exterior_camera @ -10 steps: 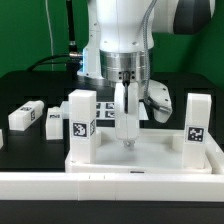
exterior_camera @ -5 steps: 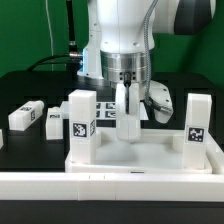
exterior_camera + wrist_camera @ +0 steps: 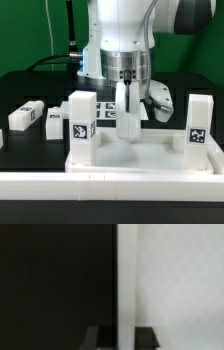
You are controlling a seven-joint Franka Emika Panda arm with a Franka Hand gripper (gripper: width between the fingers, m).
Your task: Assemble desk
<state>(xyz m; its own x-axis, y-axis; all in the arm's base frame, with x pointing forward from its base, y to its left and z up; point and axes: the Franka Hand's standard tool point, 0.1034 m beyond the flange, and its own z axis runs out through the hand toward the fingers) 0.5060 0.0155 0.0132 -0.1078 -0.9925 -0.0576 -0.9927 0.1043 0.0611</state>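
Observation:
The desk slab lies at the front, rim up. Two legs stand upright on it, one at the exterior view's left and one at the right. Two more legs lie on the black table at the left. My gripper points straight down at the slab's far rim, between the upright legs. In the wrist view the rim runs as a white strip between my fingers, and my gripper looks shut on it. The fingertips are hidden in the exterior view.
The marker board lies behind the slab, partly hidden by my gripper. The black table borders the slab's far rim. The robot's base and cables stand at the back.
My gripper sits about as high as one second ago. The slab and the upright legs have hardly moved.

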